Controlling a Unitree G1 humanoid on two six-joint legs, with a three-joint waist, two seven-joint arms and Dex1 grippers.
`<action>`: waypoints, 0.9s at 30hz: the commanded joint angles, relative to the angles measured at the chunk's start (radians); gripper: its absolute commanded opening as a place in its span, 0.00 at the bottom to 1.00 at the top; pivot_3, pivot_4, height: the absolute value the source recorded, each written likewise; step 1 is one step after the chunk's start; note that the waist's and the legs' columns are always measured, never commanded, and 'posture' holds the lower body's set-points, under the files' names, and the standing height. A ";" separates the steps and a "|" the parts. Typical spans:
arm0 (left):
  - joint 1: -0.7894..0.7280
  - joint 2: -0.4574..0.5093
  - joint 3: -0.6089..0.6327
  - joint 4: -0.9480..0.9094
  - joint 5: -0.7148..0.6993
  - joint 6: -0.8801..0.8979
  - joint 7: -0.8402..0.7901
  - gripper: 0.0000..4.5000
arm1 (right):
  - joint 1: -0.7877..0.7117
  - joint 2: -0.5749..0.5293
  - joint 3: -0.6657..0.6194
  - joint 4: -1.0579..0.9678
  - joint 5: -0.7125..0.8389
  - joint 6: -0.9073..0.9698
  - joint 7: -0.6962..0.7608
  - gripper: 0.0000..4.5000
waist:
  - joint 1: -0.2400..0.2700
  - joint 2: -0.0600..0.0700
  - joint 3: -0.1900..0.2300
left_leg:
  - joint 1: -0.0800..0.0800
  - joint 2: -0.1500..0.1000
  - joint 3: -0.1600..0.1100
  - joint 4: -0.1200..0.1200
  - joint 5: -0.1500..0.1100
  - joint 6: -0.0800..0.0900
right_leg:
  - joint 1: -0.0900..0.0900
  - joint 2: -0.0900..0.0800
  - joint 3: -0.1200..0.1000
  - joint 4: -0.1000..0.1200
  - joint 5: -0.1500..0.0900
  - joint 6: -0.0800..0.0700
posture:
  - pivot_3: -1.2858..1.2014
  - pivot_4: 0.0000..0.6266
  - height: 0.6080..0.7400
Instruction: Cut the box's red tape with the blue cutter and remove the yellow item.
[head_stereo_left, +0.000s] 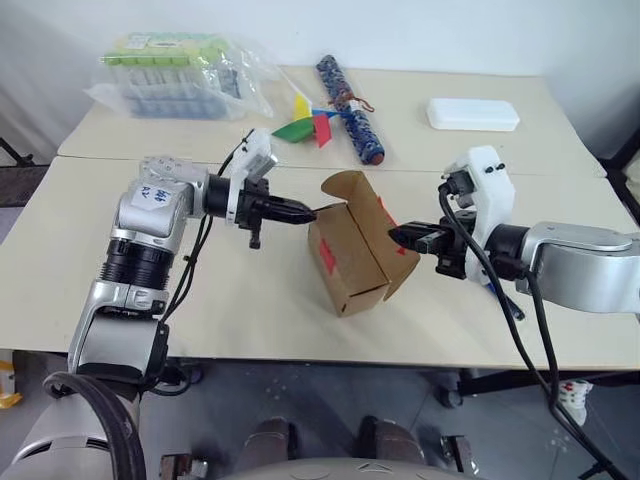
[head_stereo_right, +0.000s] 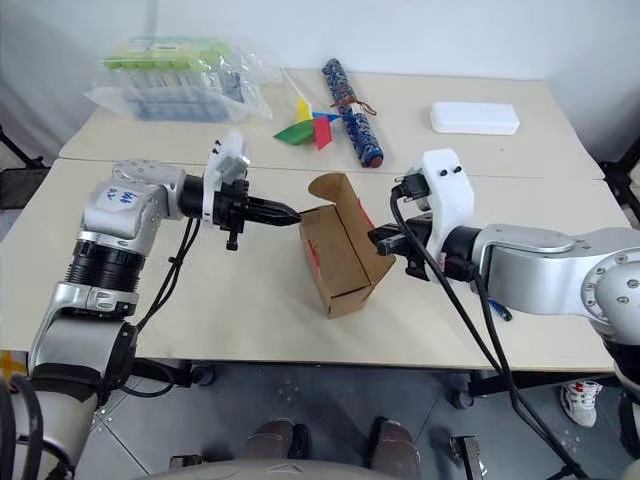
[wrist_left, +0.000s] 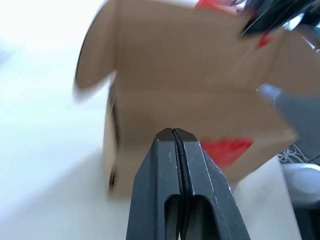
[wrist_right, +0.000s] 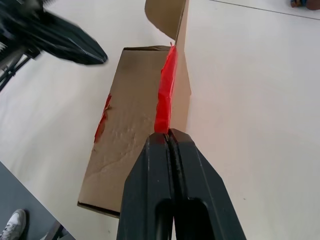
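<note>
Two hands shut: left hand (head_stereo_left: 300, 211) empty beside box (head_stereo_left: 350, 255); right hand (wrist_right: 167, 134) pinching red-taped flap; arm label unreadable.

Silver arms with black cables, white wrist housings, each black claw (head_stereo_left: 300, 211) tapered.

You have one brown box (head_stereo_left: 350, 250) on the table, two red tape patches (wrist_right: 166, 95) on it, one blue patterned roll (head_stereo_left: 352, 122), one paper pinwheel (head_stereo_left: 308, 126), one white case (head_stereo_left: 472, 114), and one plastic-wrapped pack (head_stereo_left: 175, 72).
</note>
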 joint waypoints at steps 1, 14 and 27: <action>-0.020 -0.016 -0.018 -0.088 -0.016 0.023 0.031 0.00 | -0.004 -0.002 0.007 -0.014 0.019 0.013 -0.001 0.00 | -0.001 0.000 0.000 | 0.000 0.000 0.000 0.000 0.000 0.000 | 0.000 0.000 0.000 0.000 0.000 0.000 | 0.52 0.24 1.00; -0.044 -0.095 -0.197 -0.010 0.108 -0.138 0.060 0.00 | -0.027 0.013 0.015 -0.008 0.019 0.014 -0.016 0.00 | -0.001 0.000 0.000 | 0.001 -0.001 0.001 0.000 0.000 0.000 | 0.000 0.001 0.000 0.000 0.000 0.000 | 0.52 0.24 1.00; -0.032 -0.069 -0.263 0.089 0.211 -0.309 0.002 0.00 | 0.024 -0.028 -0.002 -0.049 0.019 -0.004 -0.024 0.00 | -0.002 0.000 0.000 | 0.001 -0.001 0.001 0.000 0.000 0.000 | 0.001 0.001 0.000 0.000 0.000 0.000 | 0.52 0.24 1.00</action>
